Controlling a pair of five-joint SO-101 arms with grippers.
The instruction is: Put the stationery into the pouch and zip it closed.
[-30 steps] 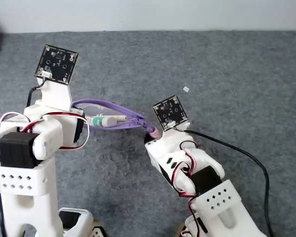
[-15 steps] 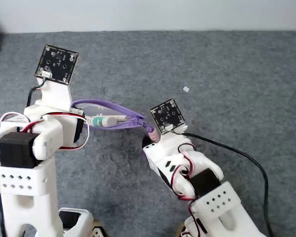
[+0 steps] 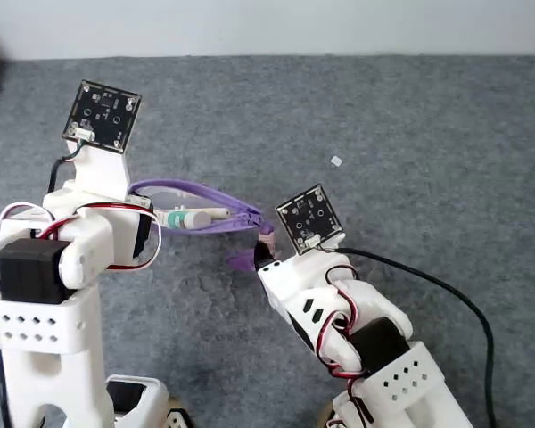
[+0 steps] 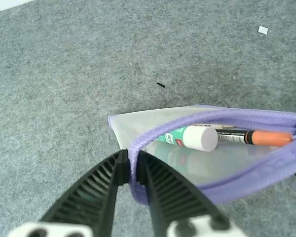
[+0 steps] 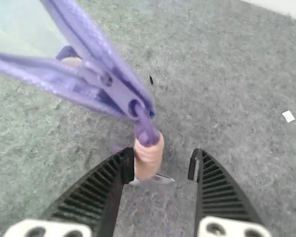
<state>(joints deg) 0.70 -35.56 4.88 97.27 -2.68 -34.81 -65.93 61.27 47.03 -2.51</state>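
Since a second ago the right arm has drawn back toward its base, its wrist board now lower in the high view, while the left arm has kept its place. The pouch (image 4: pixel 202 170), clear with a purple zipper, is held above the grey mat (image 3: pixel 410 116) between the two arms. Its long axis runs from the left gripper (image 4: pixel 132 164) across to the right gripper (image 5: pixel 160 162), sloping slightly toward the right arm's base in the high view. The left gripper's fingers are pressed together on the zipper band at the pouch's closed corner. The right gripper's fingers stand spread. The pink zipper pull (image 5: pixel 148 154) hangs between them at the pouch's other end, just beside one finger and apart from the other. The zipper mouth gapes along most of its length. Inside lie a glue stick (image 4: pixel 187 138) with a white cap and an orange-tipped pen (image 4: pixel 251 138). Both lie along the pouch's long axis, and the glue stick's cap points toward the zipper-pull end. A small white scrap (image 3: pixel 336 161) lies on the mat well apart from the pouch.
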